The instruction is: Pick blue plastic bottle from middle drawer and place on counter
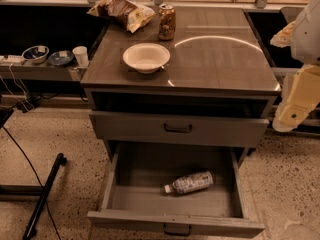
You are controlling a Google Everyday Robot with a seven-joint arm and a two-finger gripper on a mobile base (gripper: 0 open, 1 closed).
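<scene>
The blue plastic bottle (190,183) lies on its side on the floor of the open middle drawer (175,221), white cap pointing left. The drawer is pulled fully out, with a dark handle at its front. The counter (220,59) is the glossy grey-brown top with a curved light reflection. My arm comes in at the right edge of the camera view, and the gripper (287,118) hangs beside the cabinet's right side above the height of the counter, well above and to the right of the bottle. It holds nothing that I can see.
On the counter stand a white bowl (146,57), a brown drink can (166,22) and a crumpled snack bag (121,12). A shut drawer front (178,128) sits above the open drawer. A side shelf at left holds small bowls (36,53) and a cup (80,55). A black stand leg (44,194) lies on the floor.
</scene>
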